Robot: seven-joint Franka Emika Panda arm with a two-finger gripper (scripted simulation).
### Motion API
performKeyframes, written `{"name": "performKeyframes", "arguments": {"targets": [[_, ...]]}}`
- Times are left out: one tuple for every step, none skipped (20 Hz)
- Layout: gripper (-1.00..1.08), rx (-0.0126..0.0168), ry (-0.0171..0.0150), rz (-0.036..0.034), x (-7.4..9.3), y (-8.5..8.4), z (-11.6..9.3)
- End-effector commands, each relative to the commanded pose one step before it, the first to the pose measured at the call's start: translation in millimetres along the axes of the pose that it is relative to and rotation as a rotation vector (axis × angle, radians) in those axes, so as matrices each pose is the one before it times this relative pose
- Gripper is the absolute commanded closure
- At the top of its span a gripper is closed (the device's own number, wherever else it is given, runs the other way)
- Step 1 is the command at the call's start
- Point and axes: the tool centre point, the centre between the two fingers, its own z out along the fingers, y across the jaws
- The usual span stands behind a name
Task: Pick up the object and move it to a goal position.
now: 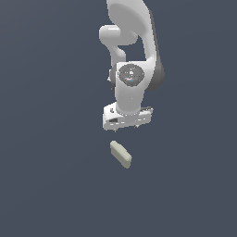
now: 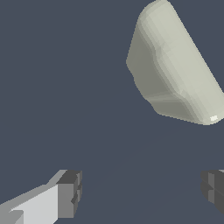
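Wrist view shows the wide-open, empty grey-tipped gripper (image 2: 140,192) offset from the pale beige-green rounded block (image 2: 175,65); centre over it before descending.

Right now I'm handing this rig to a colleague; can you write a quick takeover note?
Hand: open, empty, both fingers apart with nothing between them.
Block: lying on the floor just in front of the hand, untouched and off to one side of the fingers in the wrist view.
Done: approach only.
Left: line up over the block, lower, close, lift, carry to the goal; no goal marker is visible.
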Motion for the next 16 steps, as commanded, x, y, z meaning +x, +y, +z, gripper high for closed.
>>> {"name": "performKeyframes", "arguments": {"targets": [[-0.92,-0.00283,0.00617,-0.05285,8.11,3.06,-0.53],[-0.92,-0.00133,0.00283,-0.02410,3.60,1.59,-0.21],[-0.92,-0.00144,0.00299,-0.02543,3.74,1.79,-0.20],[-0.92,-0.00154,0.00312,-0.02660,3.83,2.00,-0.19],[-0.92,-0.00160,0.00313,-0.02674,3.77,2.14,-0.16],[-0.92,-0.00164,0.00312,-0.02667,3.68,2.26,-0.14],[-0.92,-0.00168,0.00310,-0.02660,3.58,2.38,-0.11],[-0.92,-0.00173,0.00309,-0.02652,3.47,2.50,-0.09],[-0.92,-0.00177,0.00307,-0.02644,3.36,2.61,-0.07],[-0.92,-0.00182,0.00306,-0.02636,3.24,2.71,-0.05],[-0.92,-0.00187,0.00304,-0.02628,3.13,2.82,-0.02],[-0.92,-0.00191,0.00301,-0.02603,2.98,2.91,0.00],[-0.92,-0.00187,0.00286,-0.02482,2.74,2.86,0.02],[-0.92,-0.00182,0.00269,-0.02341,2.48,2.79,0.03],[-0.92,-0.00175,0.00252,-0.02199,2.23,2.70,0.05],[-0.92,-0.00169,0.00235,-0.02062,2.01,2.59,0.06]]}}
